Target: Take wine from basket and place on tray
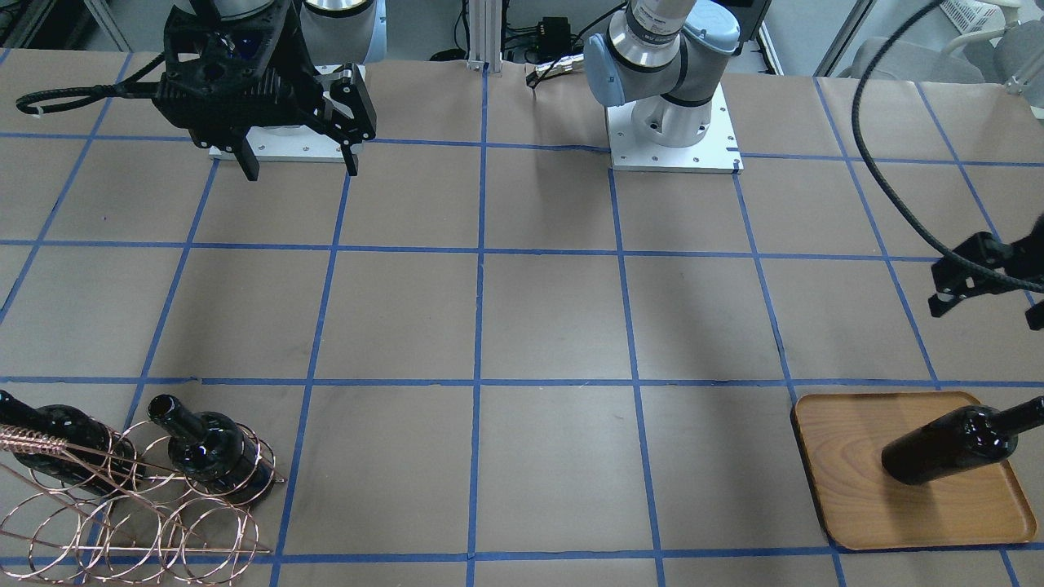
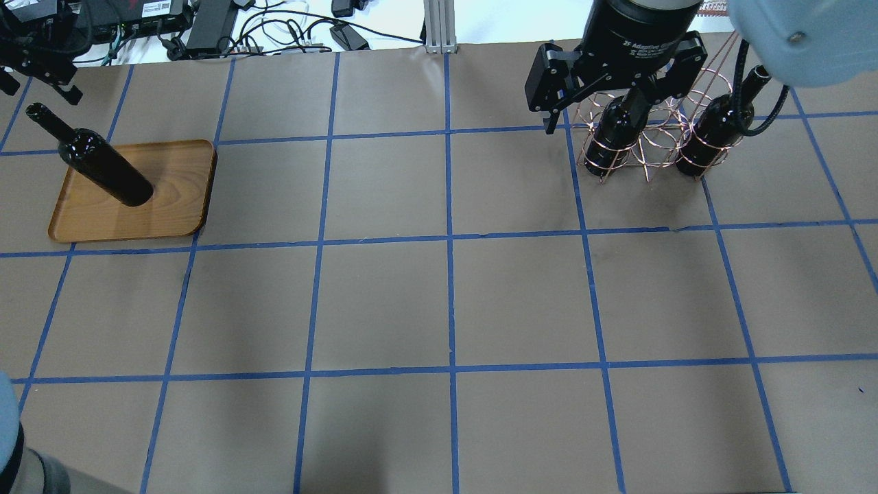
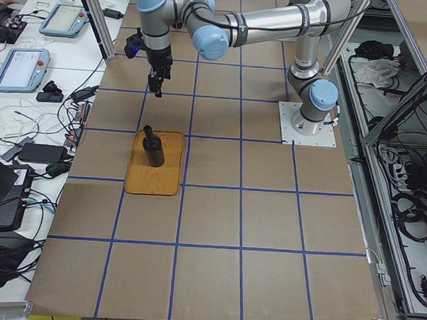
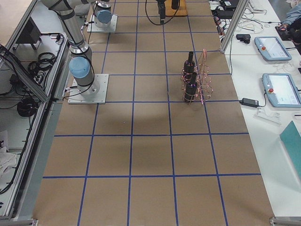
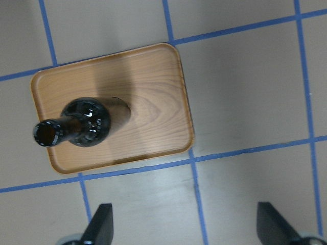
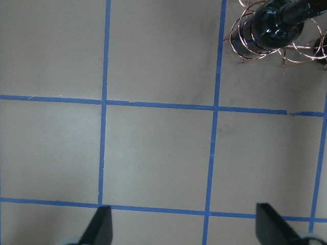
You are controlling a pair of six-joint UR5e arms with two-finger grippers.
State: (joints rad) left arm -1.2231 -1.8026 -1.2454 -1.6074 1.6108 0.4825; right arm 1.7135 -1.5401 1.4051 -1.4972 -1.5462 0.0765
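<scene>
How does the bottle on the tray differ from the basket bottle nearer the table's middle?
The tray bottle stands free on the wooden tray; the basket bottle stands ringed by the wire loops of the basket. The tray bottle is alone; the basket bottle has a twin beside it. Both are upright, dark, glossy and unlabelled.

You have one readable marking: white print on the black round body above the right pincer [image 2: 591,116], seen from overhead, begins "2F Adaptive" and runs out of sight round the curve. The finer line under it is too small to read.
</scene>
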